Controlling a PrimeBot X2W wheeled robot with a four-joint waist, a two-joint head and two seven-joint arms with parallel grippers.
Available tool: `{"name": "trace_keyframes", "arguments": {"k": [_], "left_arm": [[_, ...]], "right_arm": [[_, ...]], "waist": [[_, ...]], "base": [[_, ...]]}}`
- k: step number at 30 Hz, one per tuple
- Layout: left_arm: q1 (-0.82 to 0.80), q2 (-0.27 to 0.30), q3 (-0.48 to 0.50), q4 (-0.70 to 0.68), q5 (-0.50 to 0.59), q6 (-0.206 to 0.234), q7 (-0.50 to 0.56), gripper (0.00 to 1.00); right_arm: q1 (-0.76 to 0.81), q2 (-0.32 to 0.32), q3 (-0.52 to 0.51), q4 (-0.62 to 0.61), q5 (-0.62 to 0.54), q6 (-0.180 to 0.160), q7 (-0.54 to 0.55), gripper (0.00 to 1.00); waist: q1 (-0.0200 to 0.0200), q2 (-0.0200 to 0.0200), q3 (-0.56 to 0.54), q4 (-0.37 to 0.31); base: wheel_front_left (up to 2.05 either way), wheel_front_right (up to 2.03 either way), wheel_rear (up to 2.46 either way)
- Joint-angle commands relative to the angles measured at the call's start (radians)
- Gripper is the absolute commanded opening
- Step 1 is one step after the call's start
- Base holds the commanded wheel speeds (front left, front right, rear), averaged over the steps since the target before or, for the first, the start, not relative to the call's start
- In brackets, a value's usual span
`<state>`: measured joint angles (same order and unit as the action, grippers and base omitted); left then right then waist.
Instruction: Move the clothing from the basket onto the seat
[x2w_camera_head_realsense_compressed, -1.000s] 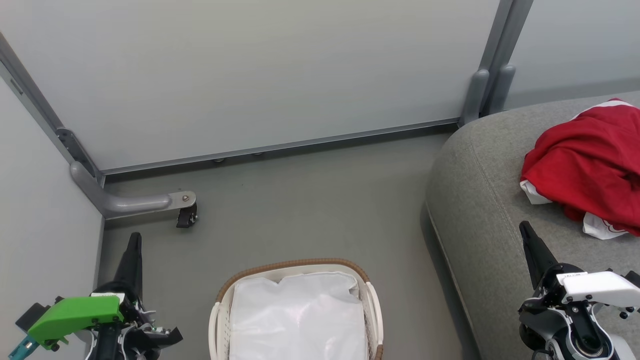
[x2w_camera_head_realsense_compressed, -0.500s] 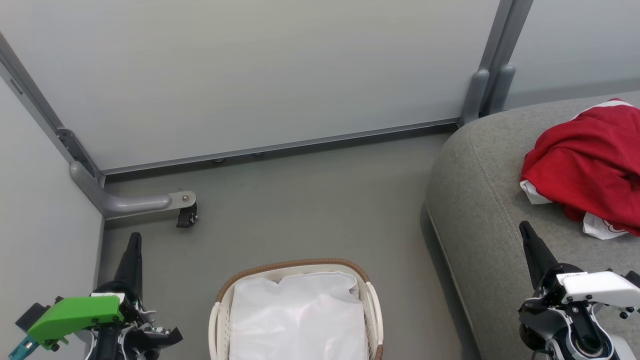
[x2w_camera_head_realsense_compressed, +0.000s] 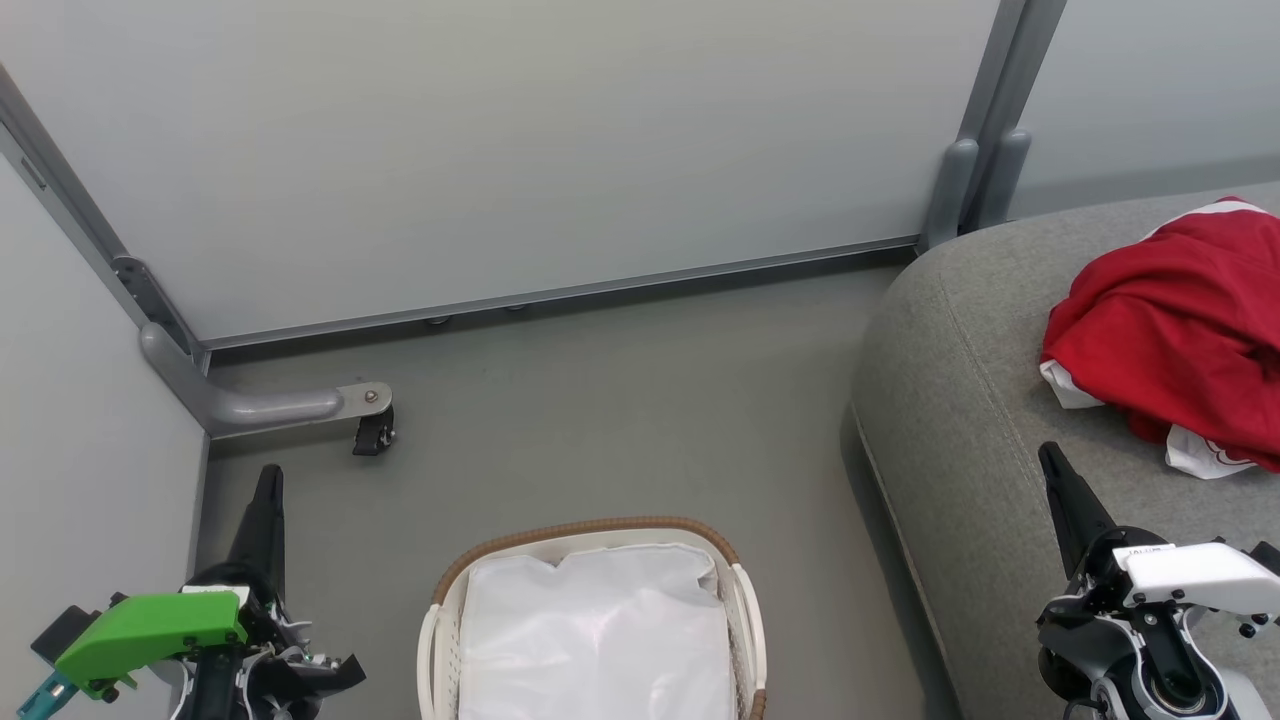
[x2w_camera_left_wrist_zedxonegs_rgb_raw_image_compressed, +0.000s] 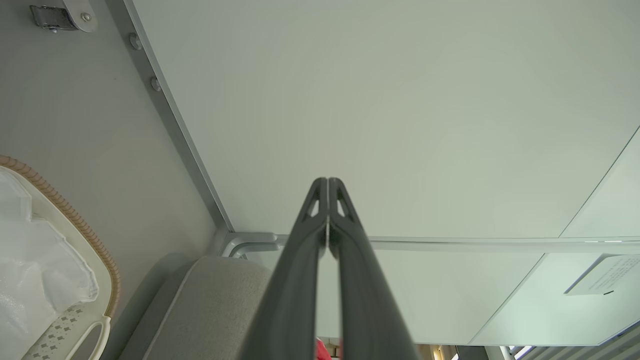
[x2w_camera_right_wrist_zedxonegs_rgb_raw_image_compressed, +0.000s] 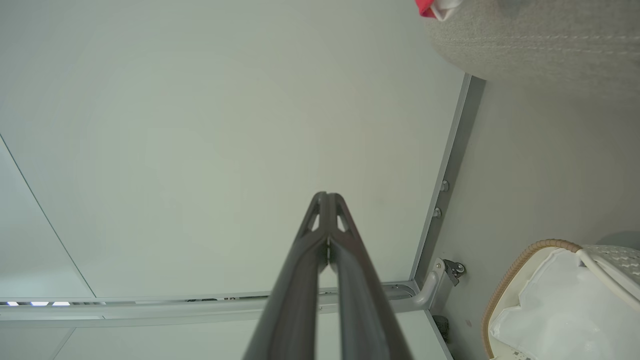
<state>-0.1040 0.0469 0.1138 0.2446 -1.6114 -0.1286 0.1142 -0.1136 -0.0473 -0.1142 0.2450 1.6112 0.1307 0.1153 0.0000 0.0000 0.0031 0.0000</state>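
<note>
No wording can be read anywhere. A paper notice (x2w_camera_left_wrist_zedxonegs_rgb_raw_image_compressed: 602, 280) stuck on a pale wall panel (x2w_camera_left_wrist_zedxonegs_rgb_raw_image_compressed: 400, 125), well apart from the seat (x2w_camera_left_wrist_zedxonegs_rgb_raw_image_compressed: 215, 300), carries several lines of print too small to make out. Above the seat's near edge, the white housing (x2w_camera_head_realsense_compressed: 1190, 575) of the right hand (x2w_camera_head_realsense_compressed: 1048, 456) bears a small dark marking (x2w_camera_head_realsense_compressed: 1140, 551), too blurred to read. On the seat, the clothing (x2w_camera_head_realsense_compressed: 1180, 330) shows red marks on its white trim (x2w_camera_head_realsense_compressed: 1210, 455), also illegible.

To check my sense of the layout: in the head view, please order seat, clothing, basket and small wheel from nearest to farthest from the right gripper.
From the right gripper:
1. The seat, right under it in this view.
2. The clothing, on the seat, ahead to its right.
3. The basket, off to its left.
4. The wheel, far left, beyond the basket.
</note>
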Motion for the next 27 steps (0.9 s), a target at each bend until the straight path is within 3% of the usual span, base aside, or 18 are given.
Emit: {"name": "trace_keyframes", "arguments": {"k": [1,27], "left_arm": [[-0.01,0.006,0.002,-0.001,-0.003,-0.004,0.003,0.0],[-0.01,0.006,0.002,-0.001,-0.003,-0.004,0.003,0.0]], "right_arm": [[0.01,-0.006,-0.002,-0.003,0.003,0.0,0.001,0.0],[0.01,-0.006,-0.002,-0.003,0.004,0.0,0.001,0.0]], "waist": [[0.0,0.0,0.0,0.0],[0.0,0.0,0.0,0.0]], "base": [[0.0,0.0,0.0],[0.0,0.0,0.0]]}}
